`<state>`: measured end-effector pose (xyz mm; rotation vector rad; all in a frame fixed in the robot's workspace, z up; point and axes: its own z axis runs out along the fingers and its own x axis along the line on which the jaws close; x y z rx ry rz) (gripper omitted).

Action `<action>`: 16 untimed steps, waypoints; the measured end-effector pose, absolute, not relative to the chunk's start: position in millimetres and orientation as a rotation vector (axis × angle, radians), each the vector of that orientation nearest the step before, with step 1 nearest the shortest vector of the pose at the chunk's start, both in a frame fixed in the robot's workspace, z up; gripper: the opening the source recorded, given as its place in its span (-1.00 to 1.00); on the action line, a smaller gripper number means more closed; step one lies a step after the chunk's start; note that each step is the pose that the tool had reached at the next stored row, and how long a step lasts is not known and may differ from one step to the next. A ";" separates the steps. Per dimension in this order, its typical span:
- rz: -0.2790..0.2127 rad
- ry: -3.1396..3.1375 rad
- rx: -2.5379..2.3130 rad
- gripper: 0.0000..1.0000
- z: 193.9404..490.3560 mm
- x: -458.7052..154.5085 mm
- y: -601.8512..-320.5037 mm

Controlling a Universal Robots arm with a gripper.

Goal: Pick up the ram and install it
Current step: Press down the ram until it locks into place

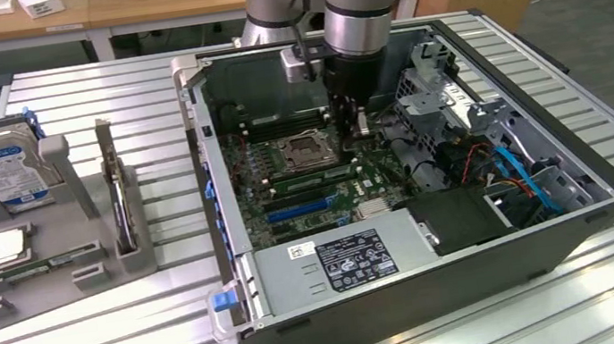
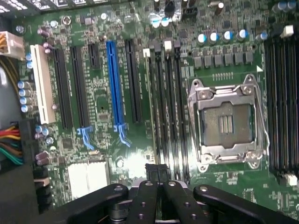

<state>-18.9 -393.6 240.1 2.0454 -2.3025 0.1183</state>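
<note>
RAM stick (image 2: 150,107) was seated edge-on in a memory slot (image 2: 161,107), directly under the tool (image 2: 156,175), whose fingers were pressed together.

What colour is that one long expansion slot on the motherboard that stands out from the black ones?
Blue. The expansion slot shows best in the wrist view, between black slots.

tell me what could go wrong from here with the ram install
The shut gripper sits low over the memory slots; a slight offset could press on a slot wall or latch.
The open processor socket lies right beside those slots; a sideways slip could hit its exposed contacts.
</note>
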 end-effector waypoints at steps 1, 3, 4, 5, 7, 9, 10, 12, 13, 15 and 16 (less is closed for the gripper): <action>0.118 -2.302 2.045 -0.80 240.1 -17.6 -393.6; 0.118 -2.302 2.046 -0.80 240.1 -15.7 -393.6; 0.118 -2.302 2.045 -0.80 240.1 -15.3 -393.6; 0.118 -2.302 2.045 -0.80 240.0 -15.2 -393.6; 0.118 -2.303 2.045 -0.80 239.4 -15.1 -393.5; 0.118 -2.302 2.045 -0.80 239.1 -14.8 -393.6; 0.118 -2.302 2.045 -0.80 238.9 -14.6 -393.6; 0.118 -2.302 2.046 -0.80 238.5 -14.1 -393.6; 0.118 -2.303 2.045 -0.80 238.2 -13.8 -393.6; 0.118 -2.302 2.045 -0.80 237.8 -13.2 -393.6; 0.118 -2.303 2.046 -0.80 237.5 -13.0 -393.6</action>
